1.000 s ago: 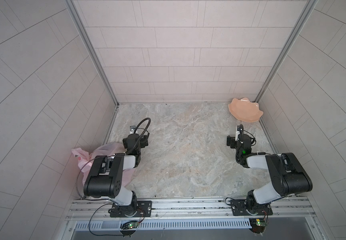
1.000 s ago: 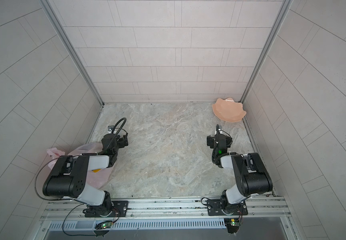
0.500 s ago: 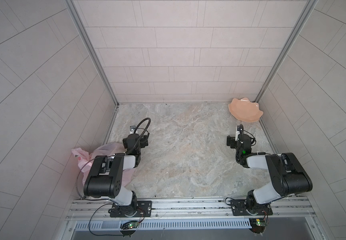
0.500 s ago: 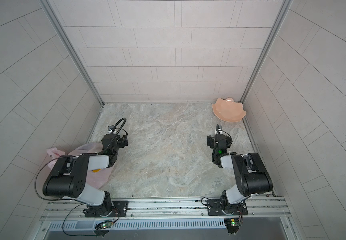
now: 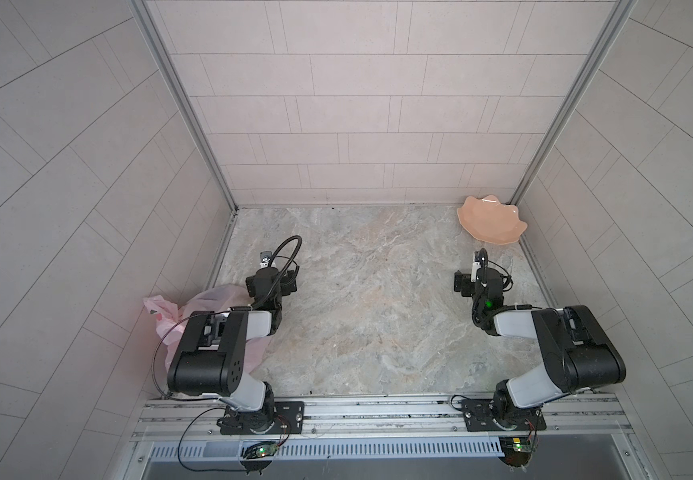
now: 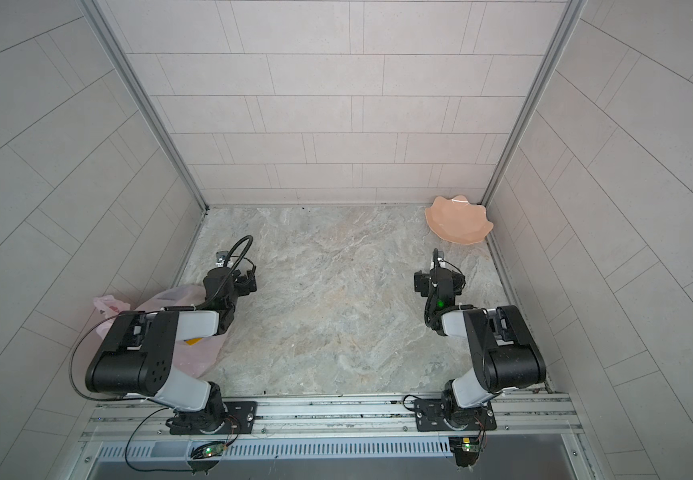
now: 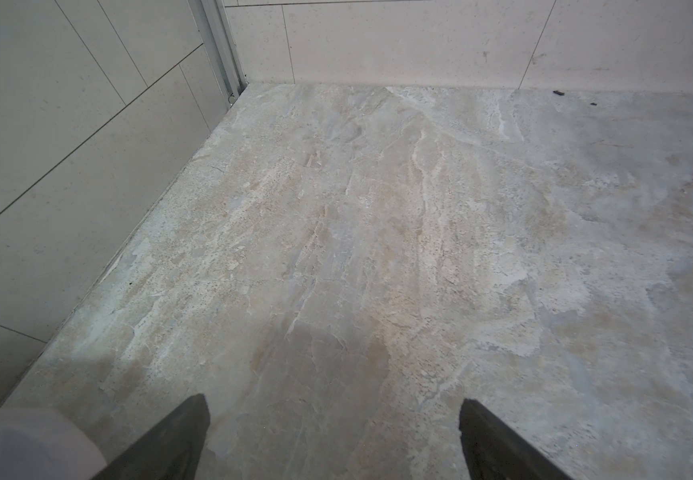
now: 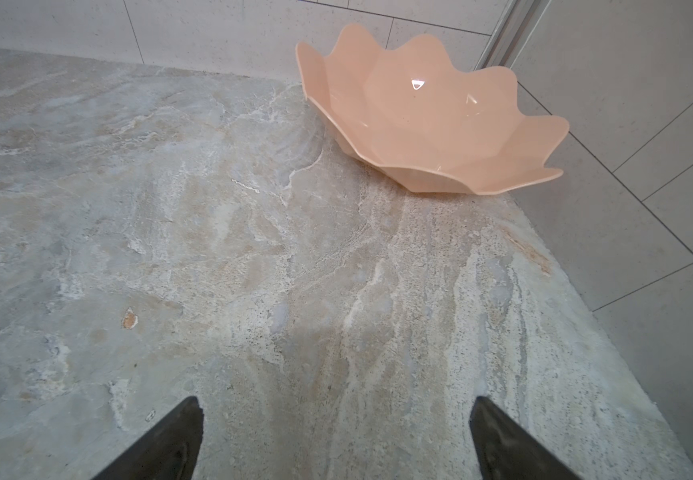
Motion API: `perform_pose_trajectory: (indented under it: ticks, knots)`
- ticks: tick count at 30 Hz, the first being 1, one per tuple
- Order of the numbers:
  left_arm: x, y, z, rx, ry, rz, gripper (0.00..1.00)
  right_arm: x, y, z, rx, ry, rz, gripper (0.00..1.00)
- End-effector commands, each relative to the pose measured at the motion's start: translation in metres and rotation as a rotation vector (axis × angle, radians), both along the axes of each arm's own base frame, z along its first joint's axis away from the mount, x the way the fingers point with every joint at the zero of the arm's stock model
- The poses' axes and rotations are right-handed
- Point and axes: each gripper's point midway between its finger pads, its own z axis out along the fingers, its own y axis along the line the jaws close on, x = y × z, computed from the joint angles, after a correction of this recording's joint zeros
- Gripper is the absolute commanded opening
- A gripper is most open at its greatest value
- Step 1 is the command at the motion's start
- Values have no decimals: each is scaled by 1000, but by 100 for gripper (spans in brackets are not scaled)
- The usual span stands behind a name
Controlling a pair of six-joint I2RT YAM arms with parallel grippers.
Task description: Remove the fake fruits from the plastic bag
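Plastic bag [image 5: 207, 299] both top views, dish [image 8: 432, 124] right wrist

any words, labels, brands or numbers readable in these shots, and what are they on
No text is readable in any view.
Small tag on the left arm: marks too small to read.
Plastic bag: red print, too blurred to read.
Peach dish: no markings seen.

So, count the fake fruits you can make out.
1: a yellow plastic fruit shows through the thin translucent pink plastic bag, beside the left arm. More are probably hidden inside, under that arm.
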Motion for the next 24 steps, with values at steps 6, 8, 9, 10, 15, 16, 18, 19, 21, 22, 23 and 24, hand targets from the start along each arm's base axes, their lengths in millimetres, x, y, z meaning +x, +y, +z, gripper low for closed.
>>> perform_pose_trajectory:
  ticks: [6, 8, 9, 10, 15, 16, 18, 19, 21, 22, 23, 24]
  knots:
    - [-3, -40, 54, 178, -24, -98, 100, -7, 15, 50, -43, -59, 62, 99]
    - [-9, -47, 76, 193, -55, -82, 100, -12, 19, 71, -46, -94, 65, 99]
    - [-11, -53, 87, 179, -79, -82, 100, -15, 21, 84, -39, -114, 68, 99]
    - [-14, -59, 100, 165, -107, -82, 100, -19, 24, 97, -27, -138, 74, 99]
    - [-28, -83, 161, 15, -176, -56, 100, -40, 39, 164, 102, -265, 96, 99]
    - [-31, -84, 170, -42, -164, -34, 100, -46, 36, 176, 146, -283, 75, 99]
    - [-39, -85, 187, -154, -130, 7, 100, -58, 35, 204, 212, -307, 57, 99]
    - [-43, -84, 195, -212, -108, 33, 100, -65, 34, 214, 242, -304, 49, 99]
    - [-55, -82, 208, -270, -48, 75, 100, -80, 30, 226, 297, -276, 14, 99]
    - [-64, -74, 211, -286, -15, 127, 100, -87, 29, 228, 314, -257, 3, 99]
    - [-76, -61, 215, -301, 9, 222, 100, -95, 26, 229, 333, -235, -13, 99]
    - [-88, -51, 217, -292, 40, 268, 100, -103, 25, 228, 356, -217, -30, 99]
